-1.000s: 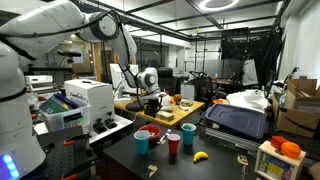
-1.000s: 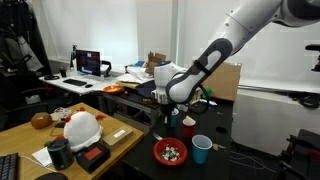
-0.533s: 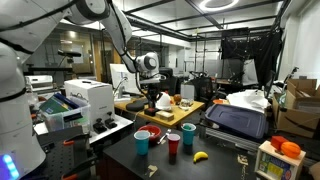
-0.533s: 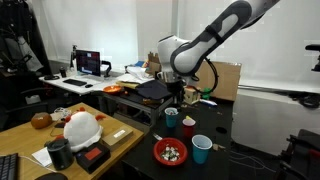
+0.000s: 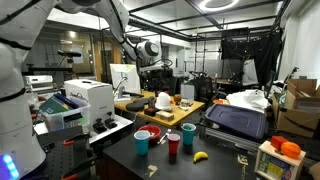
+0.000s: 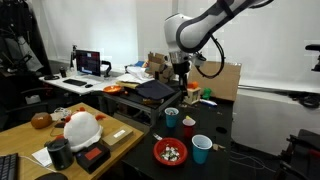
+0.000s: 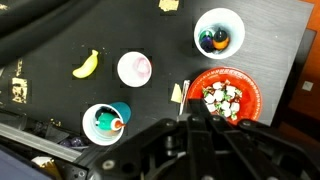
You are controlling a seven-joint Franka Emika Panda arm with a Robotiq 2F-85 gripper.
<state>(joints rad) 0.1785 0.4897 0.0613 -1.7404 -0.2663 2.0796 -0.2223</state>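
My gripper hangs high above a black table, its fingers closed together with nothing seen between them. It shows in both exterior views, well above the cups. Directly below it in the wrist view is a red bowl of small white and green pieces. Around it stand a white-lined cup with dark contents, a pink-lined cup and a teal cup holding green and orange items. A banana lies on the table.
The red bowl and cups sit at the black table's corner. A wooden table carries a white plush toy. A white box and a dark grey case flank the cups. Desks with monitors stand behind.
The arm has lifted the gripper from just above the cups up and away, to well above the table. The bowl, cups and banana have not moved.
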